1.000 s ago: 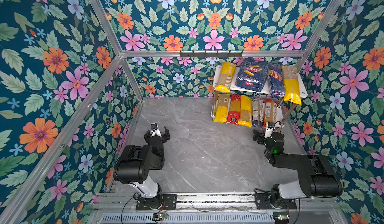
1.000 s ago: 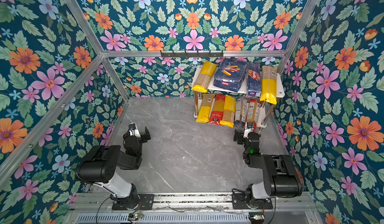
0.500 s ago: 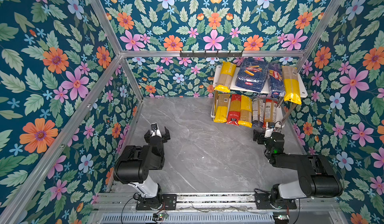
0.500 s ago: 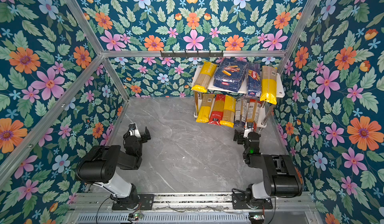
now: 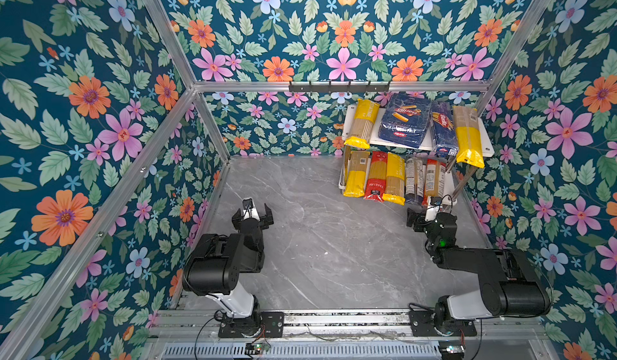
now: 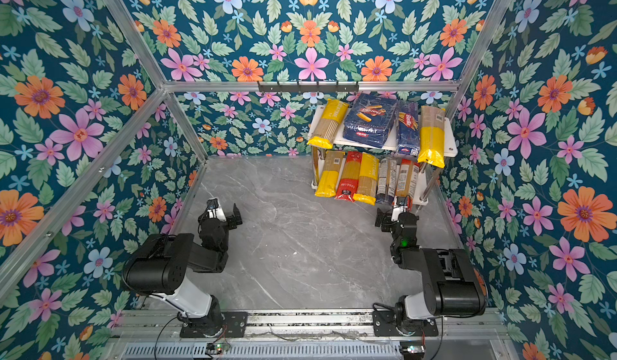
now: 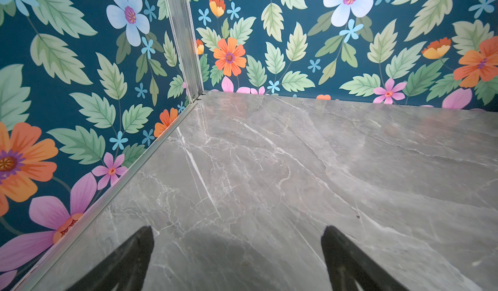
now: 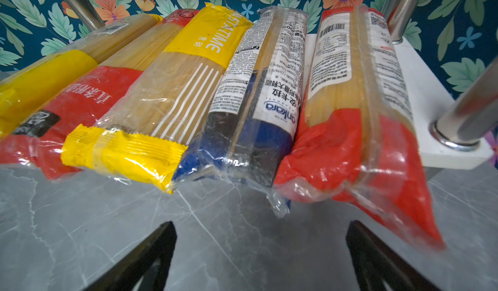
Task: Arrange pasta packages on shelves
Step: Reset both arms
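Note:
The shelves [image 5: 488,149] stand at the back right, seen in both top views [image 6: 450,144]. The upper board carries a yellow bag [image 5: 362,124], a wide dark-blue pack [image 5: 405,119], a narrow blue pack [image 5: 442,129] and another yellow bag [image 5: 467,138]. Several pasta packages [image 5: 394,178] lie side by side on the lower board, ends overhanging its front edge. My right gripper [image 5: 427,215] [image 8: 261,223] is open and empty, just in front of the blue-ended bag [image 8: 258,130] and the red-ended bag [image 8: 350,146]. My left gripper [image 5: 252,215] [image 7: 237,230] is open and empty over bare tabletop near the left wall.
A black hook rail [image 5: 339,86] is fixed to the back frame above the shelves. Floral walls with aluminium bars [image 5: 100,215] close in three sides. Chrome posts [image 8: 463,119] rise beside the red-ended bag. The grey marble tabletop [image 5: 317,241] lies between the arms.

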`<state>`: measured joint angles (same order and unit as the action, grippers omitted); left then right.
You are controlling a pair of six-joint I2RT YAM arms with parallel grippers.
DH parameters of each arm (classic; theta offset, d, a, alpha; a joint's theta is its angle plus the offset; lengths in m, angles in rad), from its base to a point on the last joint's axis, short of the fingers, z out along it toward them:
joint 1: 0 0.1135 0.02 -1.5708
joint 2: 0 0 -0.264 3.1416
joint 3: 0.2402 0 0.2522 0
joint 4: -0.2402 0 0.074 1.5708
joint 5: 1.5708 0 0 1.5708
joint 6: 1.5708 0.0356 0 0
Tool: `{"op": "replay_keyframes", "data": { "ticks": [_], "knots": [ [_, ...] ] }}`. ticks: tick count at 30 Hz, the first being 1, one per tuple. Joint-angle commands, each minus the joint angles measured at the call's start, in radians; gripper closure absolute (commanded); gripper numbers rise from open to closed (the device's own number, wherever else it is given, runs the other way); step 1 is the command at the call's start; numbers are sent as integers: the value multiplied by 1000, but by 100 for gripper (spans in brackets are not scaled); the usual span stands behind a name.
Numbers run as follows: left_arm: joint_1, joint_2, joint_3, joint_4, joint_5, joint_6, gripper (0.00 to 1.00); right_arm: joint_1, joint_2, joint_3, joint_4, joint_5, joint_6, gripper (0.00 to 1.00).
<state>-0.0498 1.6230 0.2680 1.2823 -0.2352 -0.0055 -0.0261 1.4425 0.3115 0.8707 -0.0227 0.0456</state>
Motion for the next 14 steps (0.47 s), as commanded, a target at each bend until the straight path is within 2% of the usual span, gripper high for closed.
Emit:
{"op": "replay_keyframes", "data": {
  "ticks": [1,14],
  "knots": [
    [1,-3,2,12,3,-7,0,0,-4,4,2,0,-6,1],
    [0,1,10,1,3,-6,0,1,-4,4,3,0,-6,1]
  ]
}}
